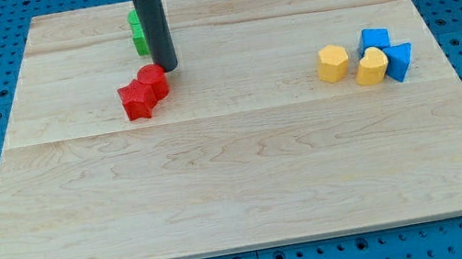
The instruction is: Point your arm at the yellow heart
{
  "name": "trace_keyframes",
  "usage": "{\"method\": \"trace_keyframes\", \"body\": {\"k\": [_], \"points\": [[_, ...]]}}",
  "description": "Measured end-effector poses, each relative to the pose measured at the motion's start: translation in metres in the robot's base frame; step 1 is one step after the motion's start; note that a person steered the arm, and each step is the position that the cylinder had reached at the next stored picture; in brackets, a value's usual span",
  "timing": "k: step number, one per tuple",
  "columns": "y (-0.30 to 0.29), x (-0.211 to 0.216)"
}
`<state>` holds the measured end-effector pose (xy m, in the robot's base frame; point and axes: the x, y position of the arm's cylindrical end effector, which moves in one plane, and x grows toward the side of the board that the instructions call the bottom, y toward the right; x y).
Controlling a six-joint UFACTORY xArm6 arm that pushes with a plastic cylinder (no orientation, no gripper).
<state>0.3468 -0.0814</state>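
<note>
The yellow heart (371, 66) lies at the view's right, touching two blue blocks (374, 40) (400, 61) behind and to its right. A yellow hexagon block (332, 63) sits just to its left. My tip (167, 67) is far to the left of the heart, at the view's upper left, right beside the top edge of a red round block (152, 80).
A red star-shaped block (137, 99) touches the red round block on its lower left. A green block (138, 33) stands behind the rod, partly hidden by it. The wooden board (238, 175) rests on a blue pegboard.
</note>
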Motion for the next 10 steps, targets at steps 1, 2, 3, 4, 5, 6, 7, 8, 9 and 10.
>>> {"method": "trace_keyframes", "body": {"k": [1, 2, 3, 4, 5, 6, 7, 8, 9, 10], "points": [[-0.010, 0.015], [-0.021, 0.028], [-0.012, 0.054], [0.032, 0.099], [0.091, 0.135], [0.182, 0.145], [0.247, 0.145], [0.289, 0.142], [0.291, 0.122], [0.291, 0.100]]}}
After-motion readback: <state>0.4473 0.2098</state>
